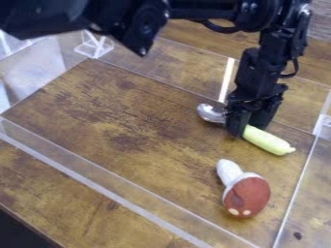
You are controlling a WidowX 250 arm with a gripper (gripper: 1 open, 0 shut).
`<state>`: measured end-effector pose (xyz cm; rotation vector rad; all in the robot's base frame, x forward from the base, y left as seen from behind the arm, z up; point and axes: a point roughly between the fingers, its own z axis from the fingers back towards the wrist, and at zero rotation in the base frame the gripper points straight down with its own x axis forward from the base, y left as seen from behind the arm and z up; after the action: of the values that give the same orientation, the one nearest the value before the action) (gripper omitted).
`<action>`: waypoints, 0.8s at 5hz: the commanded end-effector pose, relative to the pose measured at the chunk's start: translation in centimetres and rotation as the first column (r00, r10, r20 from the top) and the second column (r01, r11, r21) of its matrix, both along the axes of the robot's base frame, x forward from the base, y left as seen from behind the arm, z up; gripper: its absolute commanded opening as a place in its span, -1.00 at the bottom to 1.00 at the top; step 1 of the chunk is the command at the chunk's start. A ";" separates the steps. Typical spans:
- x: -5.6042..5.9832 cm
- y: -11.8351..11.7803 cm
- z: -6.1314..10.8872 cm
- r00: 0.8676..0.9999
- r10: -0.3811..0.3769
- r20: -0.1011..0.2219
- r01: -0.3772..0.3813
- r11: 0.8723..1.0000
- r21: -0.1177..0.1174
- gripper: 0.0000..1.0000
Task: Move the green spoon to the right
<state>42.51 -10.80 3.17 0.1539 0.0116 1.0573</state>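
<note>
The scene is viewed by a single camera set above and in front of the wooden surface, angled steeply down and across it at fairly close range, with the dark arm seen entering from the upper edge, partly blurred by nearness.
</note>
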 end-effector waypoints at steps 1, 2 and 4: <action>-0.4 -2.3 1.9 0.999 -0.046 0.025 0.046 0.999 -0.011 -1.00; -0.4 -3.6 2.6 0.996 -0.086 0.012 0.086 0.996 -0.020 1.00; -2.2 -5.2 4.5 1.000 0.015 -0.012 -0.015 0.999 -0.042 -1.00</action>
<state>40.91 -14.13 3.44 0.2035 0.1044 1.0916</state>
